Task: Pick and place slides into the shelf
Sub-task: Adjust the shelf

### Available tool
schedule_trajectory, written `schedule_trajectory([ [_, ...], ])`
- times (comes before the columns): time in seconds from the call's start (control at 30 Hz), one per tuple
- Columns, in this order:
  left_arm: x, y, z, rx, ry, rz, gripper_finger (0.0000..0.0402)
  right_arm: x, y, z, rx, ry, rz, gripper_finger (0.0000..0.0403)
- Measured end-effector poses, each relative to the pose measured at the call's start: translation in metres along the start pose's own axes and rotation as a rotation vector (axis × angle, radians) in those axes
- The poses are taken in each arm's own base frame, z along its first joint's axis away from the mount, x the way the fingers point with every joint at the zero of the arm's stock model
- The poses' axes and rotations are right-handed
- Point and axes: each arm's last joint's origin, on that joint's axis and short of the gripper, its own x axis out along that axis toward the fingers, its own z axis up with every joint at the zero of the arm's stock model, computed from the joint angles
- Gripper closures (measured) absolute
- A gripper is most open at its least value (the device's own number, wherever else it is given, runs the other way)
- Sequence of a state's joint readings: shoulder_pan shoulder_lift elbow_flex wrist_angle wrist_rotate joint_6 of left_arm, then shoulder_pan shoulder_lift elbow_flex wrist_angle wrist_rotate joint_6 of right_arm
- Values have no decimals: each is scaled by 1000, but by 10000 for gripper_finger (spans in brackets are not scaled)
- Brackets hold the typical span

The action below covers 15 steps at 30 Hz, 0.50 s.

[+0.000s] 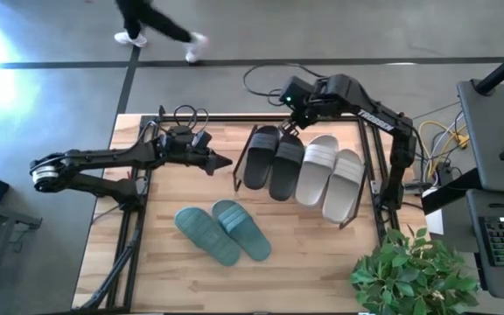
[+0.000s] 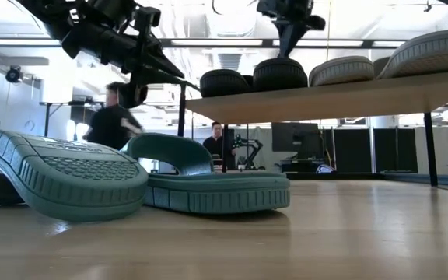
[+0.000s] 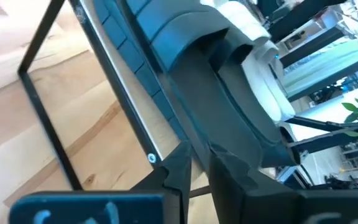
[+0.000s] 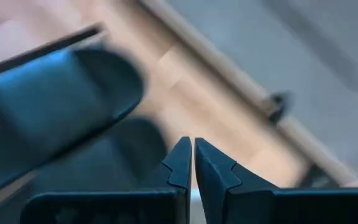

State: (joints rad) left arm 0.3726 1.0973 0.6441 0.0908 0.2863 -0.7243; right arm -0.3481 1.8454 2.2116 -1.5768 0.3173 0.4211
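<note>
Overhead, a light wooden surface [image 1: 296,262] sits on grey floor, a person [image 1: 156,26] walking past. Six slides: two black [image 1: 272,160] and two white [image 1: 331,175] ribbed-strap ones on the shelf [image 1: 370,166], two teal [image 1: 224,230] on the surface. Left pincer [image 1: 226,162] is nearly pressed together beside the shelf; right pincer [image 1: 291,129], pressed together, hangs over the black pair.

Blurred person [image 2: 113,118] beyond table
</note>
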Motion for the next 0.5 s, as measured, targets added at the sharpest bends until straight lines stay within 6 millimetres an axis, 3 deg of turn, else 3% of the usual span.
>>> schedule_trajectory([
  [0.13,0,3,-3,-9,18,32,364,7,3,-7,132,189,279,390],
  [0.27,0,3,-3,-10,21,29,364,7,16,-23,118,355,492,390],
  [0.37,0,3,-4,-6,24,18,364,1,27,-38,74,412,546,390],
  [0.5,2,3,-4,1,35,-4,363,-7,36,-55,15,379,475,390],
])
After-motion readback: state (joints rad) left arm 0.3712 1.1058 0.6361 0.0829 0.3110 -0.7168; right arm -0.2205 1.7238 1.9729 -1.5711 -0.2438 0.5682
